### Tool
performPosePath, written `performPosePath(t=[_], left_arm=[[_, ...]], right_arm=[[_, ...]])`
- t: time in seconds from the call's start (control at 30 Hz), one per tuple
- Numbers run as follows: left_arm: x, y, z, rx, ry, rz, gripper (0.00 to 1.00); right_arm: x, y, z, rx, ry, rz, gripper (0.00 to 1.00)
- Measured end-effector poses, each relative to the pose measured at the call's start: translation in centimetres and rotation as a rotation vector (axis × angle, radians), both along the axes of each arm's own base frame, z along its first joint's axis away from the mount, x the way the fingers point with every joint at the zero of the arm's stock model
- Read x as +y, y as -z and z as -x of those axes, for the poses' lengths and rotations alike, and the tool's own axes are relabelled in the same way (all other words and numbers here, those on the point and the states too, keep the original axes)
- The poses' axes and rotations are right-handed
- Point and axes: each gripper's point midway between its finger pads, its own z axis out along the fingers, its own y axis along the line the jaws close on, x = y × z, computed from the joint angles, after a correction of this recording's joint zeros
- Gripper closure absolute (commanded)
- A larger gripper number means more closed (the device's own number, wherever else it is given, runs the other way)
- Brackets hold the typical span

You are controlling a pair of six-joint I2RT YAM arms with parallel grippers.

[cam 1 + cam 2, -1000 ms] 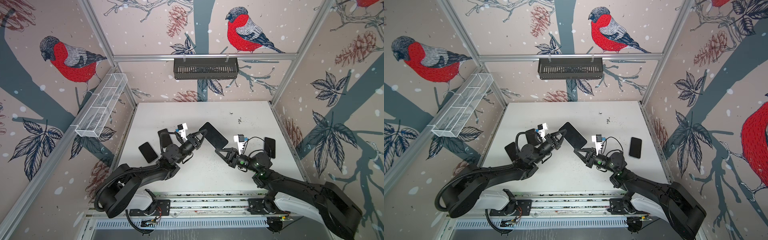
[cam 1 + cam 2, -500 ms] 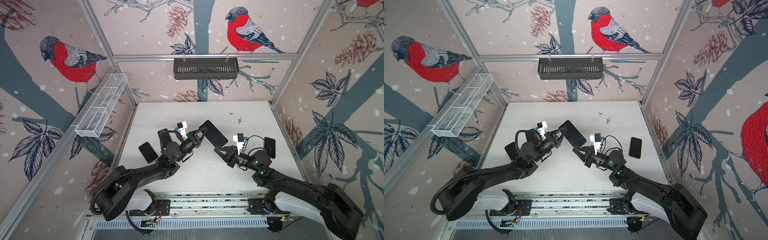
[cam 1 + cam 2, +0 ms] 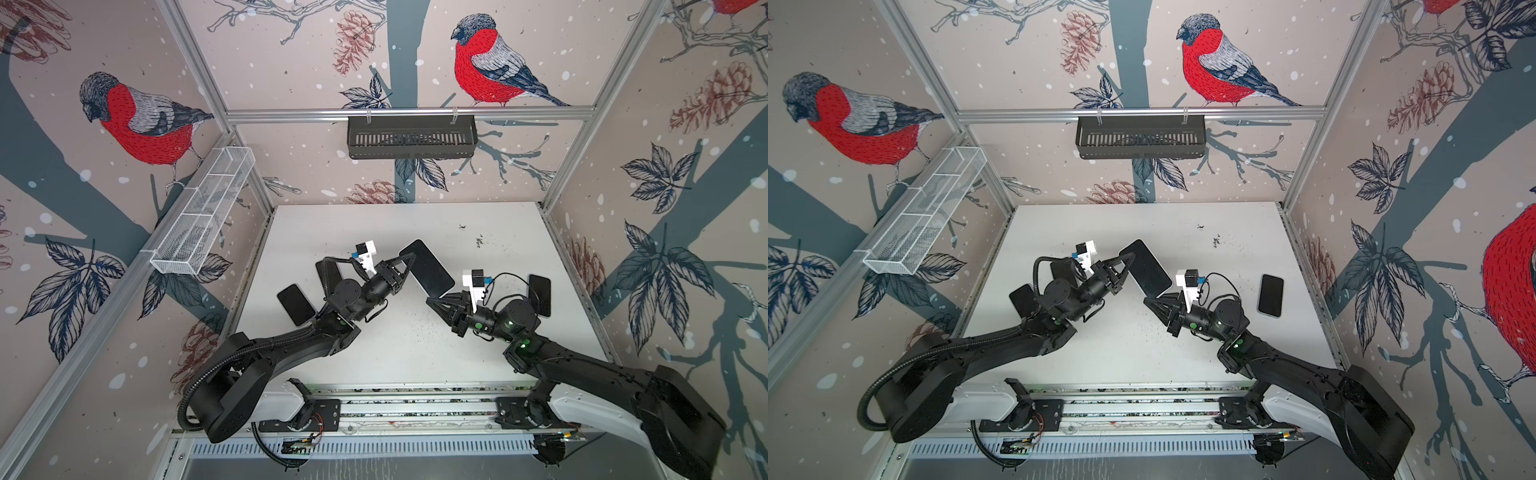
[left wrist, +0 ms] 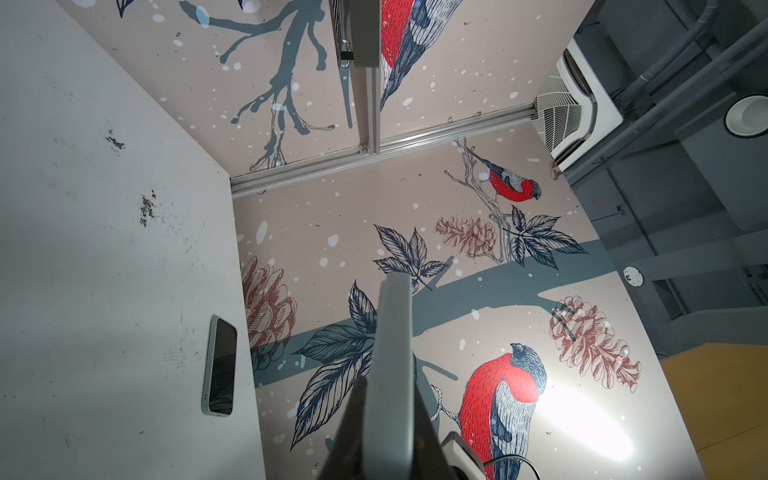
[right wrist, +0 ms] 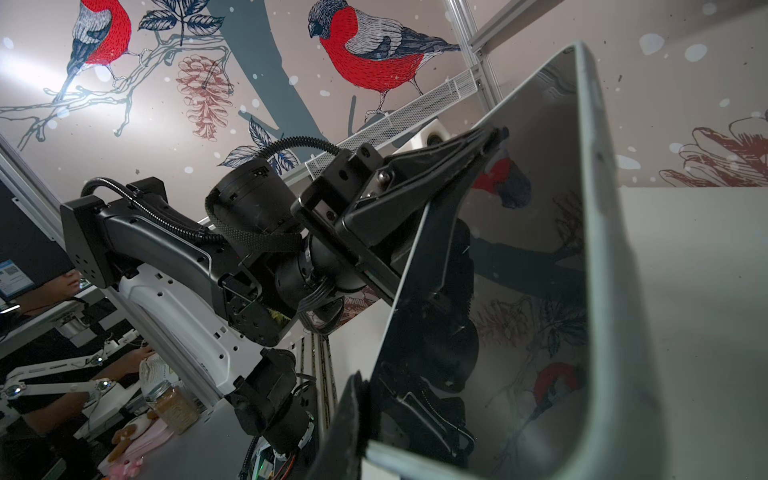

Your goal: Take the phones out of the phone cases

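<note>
Phone (image 3: 427, 267) in left tool (image 3: 410, 258), right tool (image 3: 432, 298) touching

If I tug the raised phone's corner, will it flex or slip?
Probably stiff: the phone juts out at a tilt, pinched at one edge by the left gripper, with the right one touching its other end. Its glossy, mirror-like face looks slippery, so it may pivot or slide in that pinch.

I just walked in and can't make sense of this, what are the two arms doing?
The left hand is clamped on one end of a phone in its pale case, held tilted above the white table. The right hand appears to pinch the corner at the opposite end, probably to peel the case away. The phone is not out yet. A second phone lies flat on the table nearby.
</note>
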Motion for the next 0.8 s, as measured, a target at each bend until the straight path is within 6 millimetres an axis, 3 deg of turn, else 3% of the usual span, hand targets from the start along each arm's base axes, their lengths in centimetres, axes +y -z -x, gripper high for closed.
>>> performPosePath(t=[0.63,0.8], left_arm=[[-0.9,0.0,-0.1,0.021,0.032,-0.048,1.00],[-1.5,-0.6,0.2,0.020,0.064,-0.037,1.00]], right_arm=[[-0.7,0.7,0.0,-0.101,0.054,0.061,0.96],[-1.8,4.6,-2.0,-0.068,0.183,0.211,0.94]])
